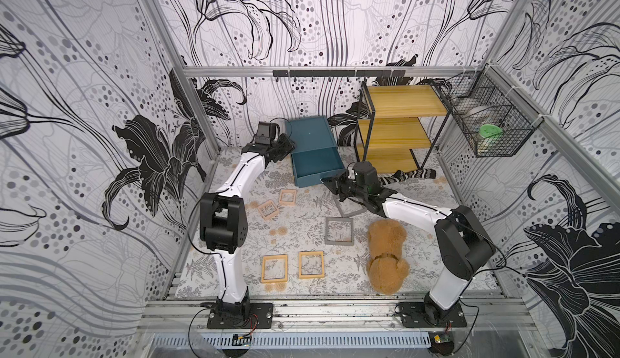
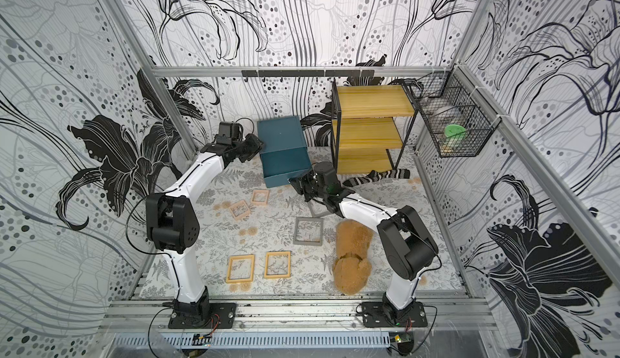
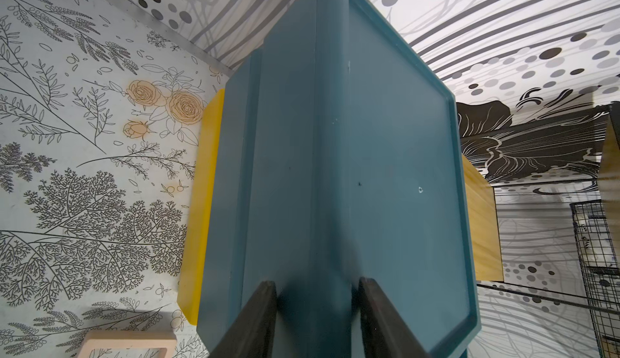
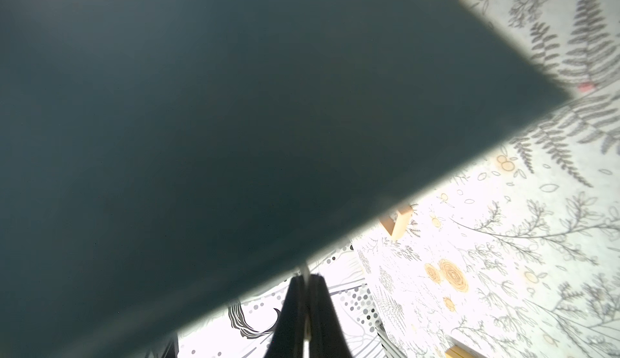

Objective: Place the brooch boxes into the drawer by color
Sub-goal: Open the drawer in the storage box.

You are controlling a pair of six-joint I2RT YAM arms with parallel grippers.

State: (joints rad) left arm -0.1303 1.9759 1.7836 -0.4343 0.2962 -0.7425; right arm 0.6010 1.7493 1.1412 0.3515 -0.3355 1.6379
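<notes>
- Right gripper (image 4: 306, 277) is fully closed and pinches the thin silver pull (image 4: 306, 270) on the front of the drawer (image 1: 317, 180). The drawer stands drawn out of the chest (image 1: 308, 135) and looks empty.
- Left gripper (image 3: 317, 282) is about half open. Its jaws sit either side of the chest's corner edge and appear to clamp it as a brace.
- All 6 boxes lie flat on the mat (image 1: 295, 239), none in the drawer: 2 pink boxes (image 1: 287, 197) nearest the chest, 2 grey boxes (image 1: 339, 231), one of them partly under the right arm, and 2 tan boxes (image 1: 311, 264) nearest the arm bases.
- The step seems to be opening the drawer. Pull straight along its run with a level wrist, because the slim, smooth pull could slip. Brace firmly, since the chest looks light and could slide. Stop short of full travel.
- The chest is smooth matte teal with a raised rim round its top panel. The boxes are thin square frames with clear centres that show the printed mat. The bear (image 1: 385, 255) is plush.
</notes>
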